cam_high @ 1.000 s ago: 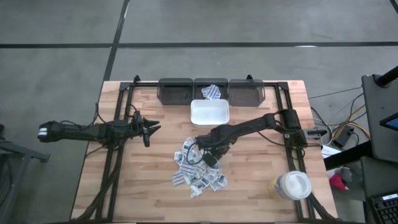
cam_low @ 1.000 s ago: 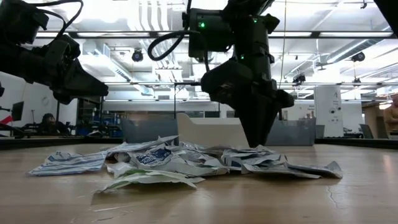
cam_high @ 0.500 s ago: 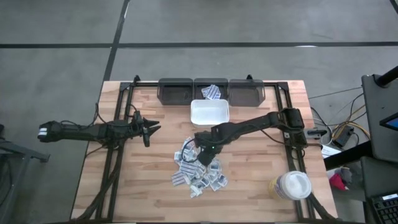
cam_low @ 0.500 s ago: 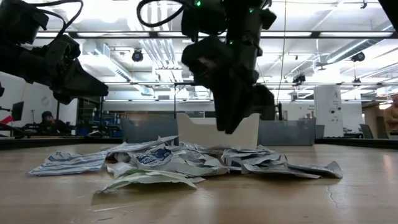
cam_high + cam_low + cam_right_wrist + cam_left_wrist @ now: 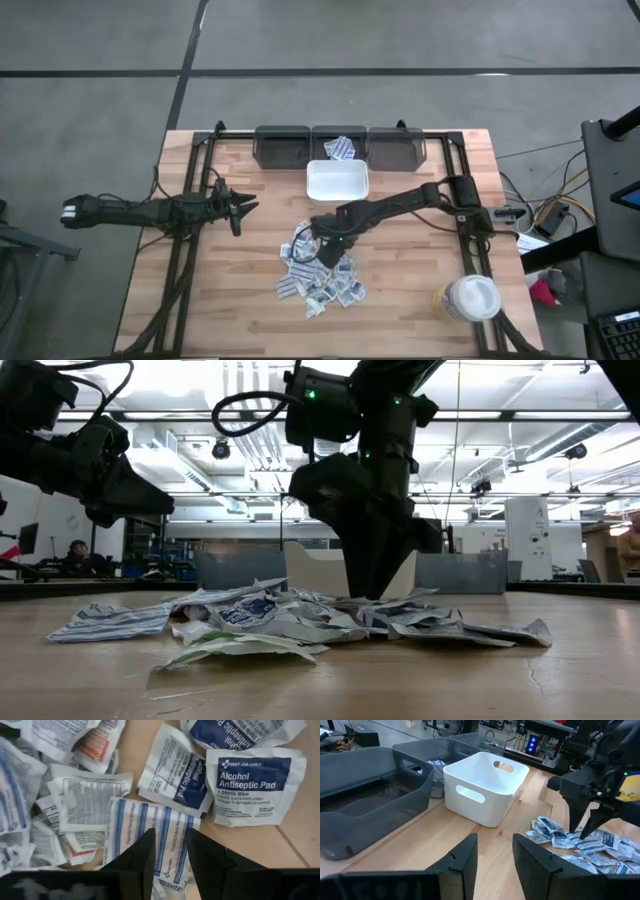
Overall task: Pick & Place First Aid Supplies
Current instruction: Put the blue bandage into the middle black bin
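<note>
The first aid supplies (image 5: 318, 275) lie in a loose heap of white, blue-printed sachets on the wooden table's middle; in the low view the heap (image 5: 300, 622) is spread flat. My right gripper (image 5: 325, 248) points down at the heap's far edge, open. In its wrist view its two fingers (image 5: 170, 852) stand just over a blue-striped sachet (image 5: 145, 827), with an alcohol pad sachet (image 5: 252, 785) beside it. My left gripper (image 5: 245, 205) waits open, off the table's left side and above it, holding nothing. My right gripper comes at the heap from above, pointing steeply down, with its fingertips (image 5: 570, 827) low over the blue-striped sachet's edge (image 5: 167, 827). I cannot tell whether they touch it. The sachet lies flat on the heap.
A white bin (image 5: 337, 182) stands just beyond the heap. Behind it is a row of three grey bins (image 5: 283, 146), the middle one (image 5: 340, 147) holding a few sachets. A white round lidded tub (image 5: 470, 298) sits at the near right corner. Bare wood lies left of the heap.
My right gripper has gone a little toward the table's left over the heap and tipped more steeply down. The sachets lie as before.
</note>
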Controlling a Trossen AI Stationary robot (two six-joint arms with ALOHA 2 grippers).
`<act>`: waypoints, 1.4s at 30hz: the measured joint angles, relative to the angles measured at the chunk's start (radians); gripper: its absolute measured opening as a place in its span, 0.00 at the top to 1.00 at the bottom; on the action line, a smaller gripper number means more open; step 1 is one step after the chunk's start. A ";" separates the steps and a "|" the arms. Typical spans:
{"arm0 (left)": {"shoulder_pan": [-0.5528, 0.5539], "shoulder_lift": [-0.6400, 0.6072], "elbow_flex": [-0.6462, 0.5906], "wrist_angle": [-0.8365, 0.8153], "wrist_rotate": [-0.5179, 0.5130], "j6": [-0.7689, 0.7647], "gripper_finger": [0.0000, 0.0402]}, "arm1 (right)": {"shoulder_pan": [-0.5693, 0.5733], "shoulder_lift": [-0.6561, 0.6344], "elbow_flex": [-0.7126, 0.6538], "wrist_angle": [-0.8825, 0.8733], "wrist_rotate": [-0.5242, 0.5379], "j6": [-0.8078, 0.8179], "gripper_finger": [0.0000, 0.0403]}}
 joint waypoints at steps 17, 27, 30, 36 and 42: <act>0.000 0.000 0.000 0.000 0.000 0.000 0.69 | -0.001 -0.025 -0.025 -0.025 -0.037 -0.015 0.75; 0.000 0.000 0.000 0.001 0.000 0.000 0.69 | -0.001 -0.025 -0.084 0.015 0.010 -0.025 0.79; 0.000 0.000 0.000 0.001 0.000 0.000 0.69 | -0.001 -0.026 -0.092 0.021 0.015 -0.029 0.83; 0.000 0.000 0.000 0.001 0.000 0.000 0.69 | -0.001 -0.027 -0.102 0.024 0.019 -0.046 0.94; 0.000 0.000 0.000 0.001 0.000 0.000 0.69 | -0.002 -0.032 -0.104 0.025 0.019 -0.046 0.98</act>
